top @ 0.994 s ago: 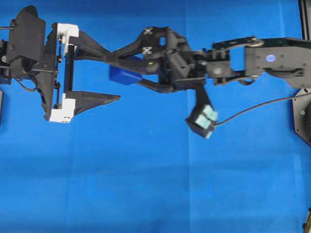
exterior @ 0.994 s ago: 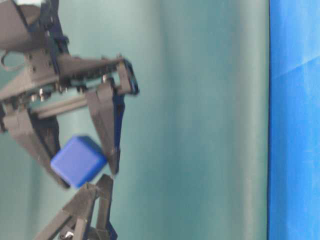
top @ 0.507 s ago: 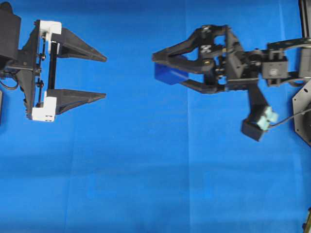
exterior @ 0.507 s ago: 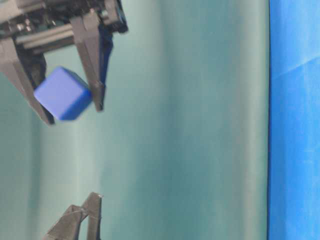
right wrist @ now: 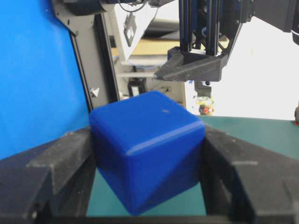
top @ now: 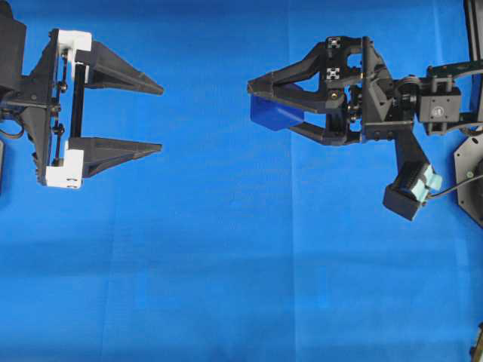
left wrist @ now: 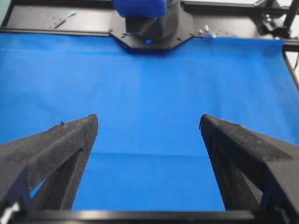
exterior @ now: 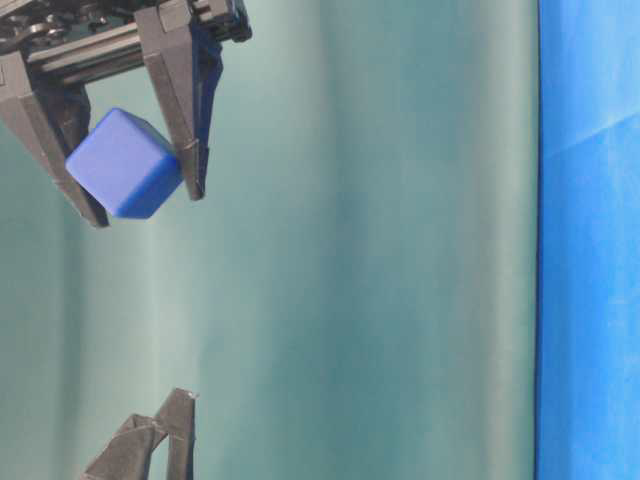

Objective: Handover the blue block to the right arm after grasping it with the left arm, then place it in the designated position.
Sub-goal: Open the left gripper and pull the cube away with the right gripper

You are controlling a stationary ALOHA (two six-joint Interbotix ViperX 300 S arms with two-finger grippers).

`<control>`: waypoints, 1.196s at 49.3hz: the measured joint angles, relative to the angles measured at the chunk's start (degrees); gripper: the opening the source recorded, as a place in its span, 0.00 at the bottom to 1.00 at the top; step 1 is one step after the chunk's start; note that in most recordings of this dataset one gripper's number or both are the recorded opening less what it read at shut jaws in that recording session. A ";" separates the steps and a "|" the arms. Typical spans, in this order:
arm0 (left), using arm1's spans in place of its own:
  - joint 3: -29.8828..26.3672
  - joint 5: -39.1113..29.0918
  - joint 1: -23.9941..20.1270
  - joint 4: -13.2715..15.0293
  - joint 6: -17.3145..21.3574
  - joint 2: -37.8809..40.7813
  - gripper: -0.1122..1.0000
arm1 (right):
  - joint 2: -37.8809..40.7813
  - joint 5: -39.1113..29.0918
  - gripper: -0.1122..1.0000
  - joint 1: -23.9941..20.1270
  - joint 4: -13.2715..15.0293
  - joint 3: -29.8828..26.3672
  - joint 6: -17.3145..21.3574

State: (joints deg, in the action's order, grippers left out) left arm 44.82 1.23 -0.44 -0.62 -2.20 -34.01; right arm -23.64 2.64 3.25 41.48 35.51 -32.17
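Blue cloth covers the table. The right gripper grasps the blue block between its black fingers, held up in the air toward the cloth's right edge, clear of the surface. The left gripper, with white brackets, hangs near the left edge, released wide with nothing between its fingers, well apart from the block.

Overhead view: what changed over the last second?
The two arms separated. The right gripper pulled away to the right of the view, carrying the blue block with it; the left gripper drew back to the left, empty. Unchanged: the left gripper's jaws stay wide open, the right stays clamped on the block, which is clear of the blue cloth.
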 measured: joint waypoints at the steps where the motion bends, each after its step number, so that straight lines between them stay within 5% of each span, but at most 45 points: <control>1: 0.00 -0.09 0.00 0.00 0.00 0.00 0.94 | 0.00 0.00 0.57 0.00 -0.26 0.00 0.18; 10: 0.00 0.00 0.00 0.00 0.00 0.00 0.94 | 0.00 0.00 0.57 -0.44 -3.87 0.00 6.06; 25: 0.00 0.00 0.00 0.00 0.00 0.00 0.94 | -0.53 0.00 0.57 -1.14 -8.26 0.00 27.69; 43: 0.00 -0.09 0.00 0.00 0.00 0.00 0.94 | -1.23 -0.18 0.57 -1.23 -8.79 0.00 55.55; 59: 0.00 0.00 0.00 0.00 0.00 0.00 0.94 | -1.41 -3.25 0.57 -1.23 -8.79 0.00 72.51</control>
State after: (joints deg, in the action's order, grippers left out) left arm 44.82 1.23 -0.44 -0.62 -2.20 -34.01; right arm -25.05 -0.62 2.02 32.70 35.51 40.34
